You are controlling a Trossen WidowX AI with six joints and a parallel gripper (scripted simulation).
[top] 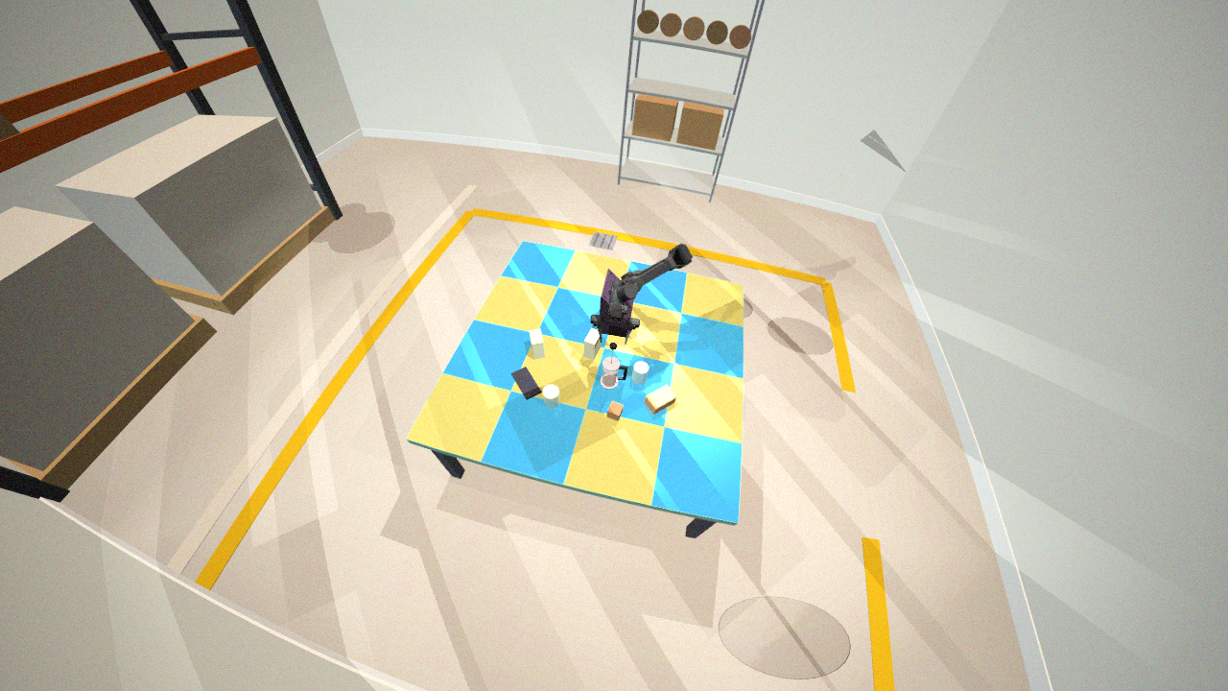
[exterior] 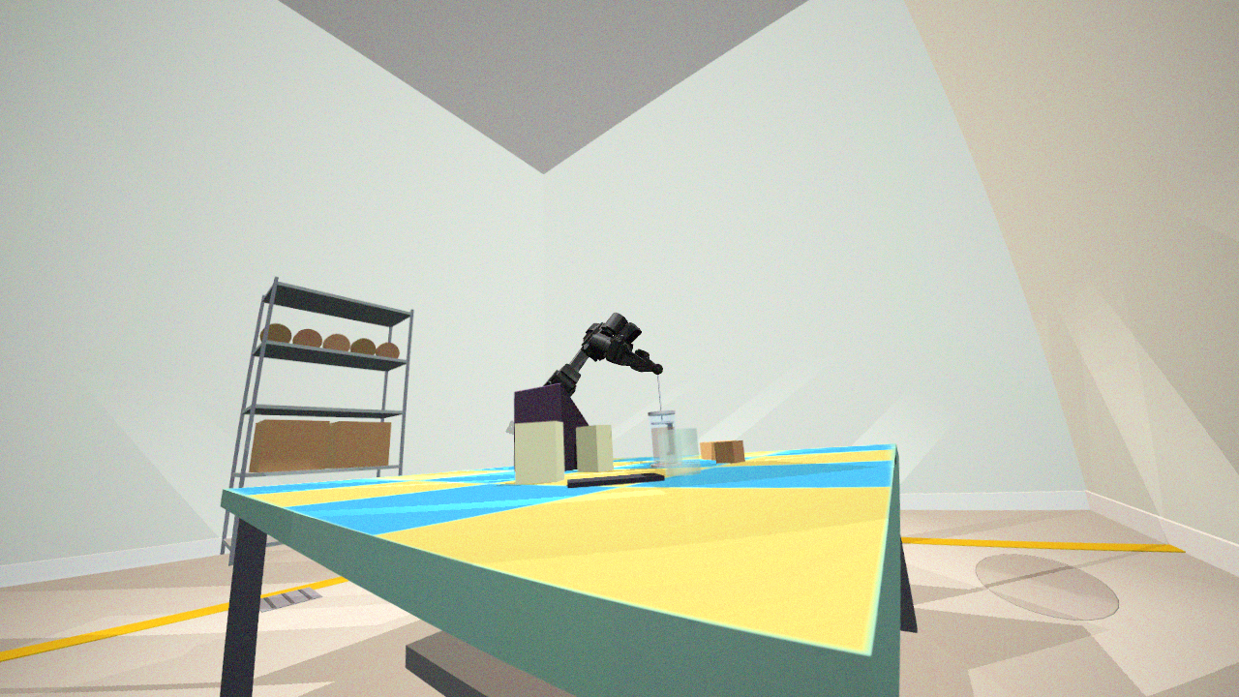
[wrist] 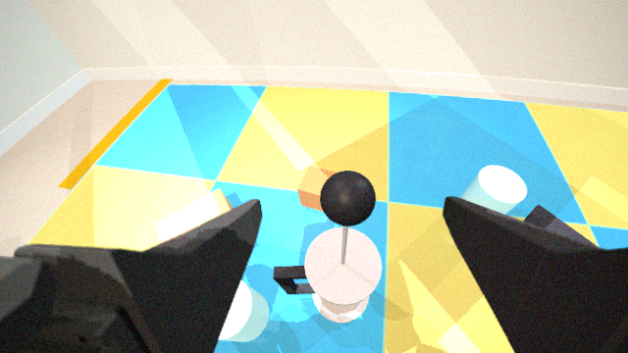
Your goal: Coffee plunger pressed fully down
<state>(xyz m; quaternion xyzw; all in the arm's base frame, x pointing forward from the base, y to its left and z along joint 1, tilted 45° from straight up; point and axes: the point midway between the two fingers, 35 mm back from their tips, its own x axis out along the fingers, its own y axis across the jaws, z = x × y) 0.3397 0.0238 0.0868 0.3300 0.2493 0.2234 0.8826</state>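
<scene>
The coffee press (top: 610,369) (exterior: 662,439) (wrist: 342,279) stands upright on the checkered table, with its black handle (top: 623,372) (wrist: 289,279) to one side. Its plunger is up: the black ball knob (top: 613,345) (wrist: 347,198) sits on a thin rod well above the lid. My gripper (top: 614,340) (exterior: 654,368) (wrist: 350,206) is open with nothing held. In the wrist view the knob appears midway between the wide-apart fingertips. In the exterior view the fingertips overlap the knob at about its height. I cannot tell whether they touch it.
A pale cup (top: 640,371) (wrist: 250,314) stands close beside the press, on its handle side. Another cup (top: 551,394) (wrist: 501,185), a dark slab (top: 526,382) (exterior: 615,480), two pale blocks (top: 536,344) (exterior: 538,452), a small orange block (top: 614,411) and a larger block (top: 660,398) (wrist: 191,217) stand around it.
</scene>
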